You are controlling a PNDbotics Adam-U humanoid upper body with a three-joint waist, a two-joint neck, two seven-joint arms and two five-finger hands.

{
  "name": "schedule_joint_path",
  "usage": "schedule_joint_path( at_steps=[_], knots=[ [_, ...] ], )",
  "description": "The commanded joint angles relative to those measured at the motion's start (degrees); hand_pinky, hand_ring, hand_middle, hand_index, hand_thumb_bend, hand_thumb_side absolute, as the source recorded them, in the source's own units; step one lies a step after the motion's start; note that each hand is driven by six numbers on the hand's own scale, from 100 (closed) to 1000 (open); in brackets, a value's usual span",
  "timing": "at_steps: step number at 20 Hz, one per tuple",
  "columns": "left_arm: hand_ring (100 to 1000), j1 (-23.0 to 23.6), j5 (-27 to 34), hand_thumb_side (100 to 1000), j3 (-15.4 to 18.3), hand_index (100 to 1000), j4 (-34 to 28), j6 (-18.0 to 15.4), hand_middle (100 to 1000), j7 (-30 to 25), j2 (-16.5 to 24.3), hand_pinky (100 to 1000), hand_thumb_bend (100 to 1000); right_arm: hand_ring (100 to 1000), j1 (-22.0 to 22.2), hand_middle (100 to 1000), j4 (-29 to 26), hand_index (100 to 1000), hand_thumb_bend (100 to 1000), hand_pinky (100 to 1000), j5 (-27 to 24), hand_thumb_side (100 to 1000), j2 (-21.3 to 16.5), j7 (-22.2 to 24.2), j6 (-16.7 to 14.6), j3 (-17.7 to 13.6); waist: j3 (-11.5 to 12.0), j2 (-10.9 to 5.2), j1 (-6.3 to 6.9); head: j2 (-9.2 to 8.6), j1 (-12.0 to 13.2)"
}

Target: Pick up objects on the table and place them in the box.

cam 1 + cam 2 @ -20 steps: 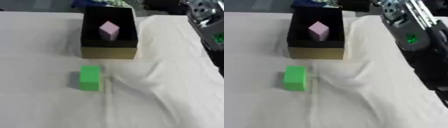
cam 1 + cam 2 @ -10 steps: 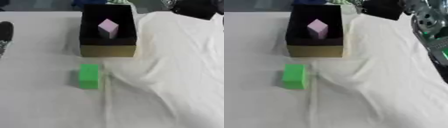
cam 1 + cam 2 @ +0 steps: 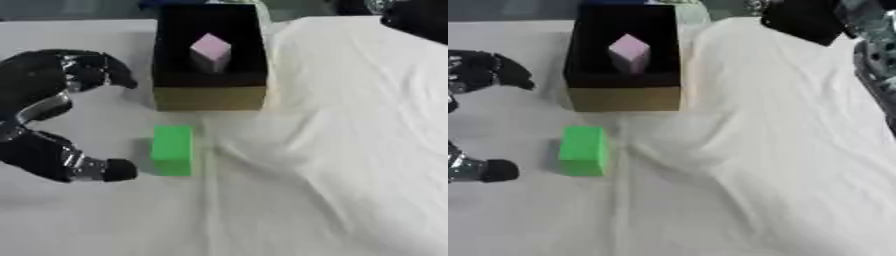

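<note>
Both fingers and thumb of left hand spread wide beside green block, empty

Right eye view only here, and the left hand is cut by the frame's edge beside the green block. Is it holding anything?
Observer: No. The left eye view shows more of the left hand: open, holding nothing, fingers and thumb arched in a C that faces the green block.
Operator: Where does the palm sit relative to the block and the box?
Observer: Left of both, about level with the gap between the green block and the box. The fingers arch toward the box's left wall without touching it.
</note>
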Motion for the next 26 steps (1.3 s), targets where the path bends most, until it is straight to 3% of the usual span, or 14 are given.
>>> schedule_joint_path(
  at_steps=[1, 7, 11, 15, 21, 26],
  knots=[
    [851, -1.64, 1.38, 958, -1.35, 864, -0.84, 0.91, 801, -4.23, 1.44, 832, 786, 829, -0.15, 750, -0.85, 878, 118, 862, -0.98, 940, -1.98, -1.42, -0.52, -1.27, -0.14, -1.12, 0.15, 0.09, 0.16],
    [870, -2.9, 0.62, 749, -3.66, 890, -0.84, 5.11, 813, -9.49, -0.36, 825, 675, 821, 0.97, 744, -0.85, 878, 117, 859, -2.14, 943, -1.68, -2.44, -0.74, -1.56, -0.25, -1.13, 0.22, -0.03, 0.24],
    [871, -3.25, 0.17, 749, -4.52, 896, -0.84, 10.12, 827, -10.87, -1.96, 814, 649, 816, 1.66, 742, -0.85, 878, 116, 858, -2.63, 948, -1.47, -2.77, -0.68, -1.72, -0.38, -1.08, 0.27, -0.09, 0.21],
    [873, -4.62, -0.36, 758, -5.57, 898, -0.68, 12.9, 834, -12.29, -3.61, 816, 633, 812, 2.53, 739, -0.85, 878, 115, 856, -2.98, 945, -1.19, -3.27, -0.51, -2.06, -0.47, -1.05, 0.38, -0.14, 0.38],
    [877, -6.55, -2.23, 772, -6.02, 895, 2.24, 14.43, 836, -12.59, -6.78, 817, 618, 809, 3.69, 736, -0.85, 878, 113, 855, -3.35, 949, -0.89, -3.99, -0.63, -2.51, -0.67, -0.99, 0.48, -0.06, 0.58],
    [883, -8.52, -3.25, 776, -6.56, 896, 5.88, 14.11, 840, -12.79, -9.15, 826, 626, 806, 4.44, 734, -0.85, 878, 111, 852, -3.61, 949, -0.53, -5.65, -0.32, -3.87, -1.0, -0.96, 0.57, 0.58, -0.81]
  ],
)
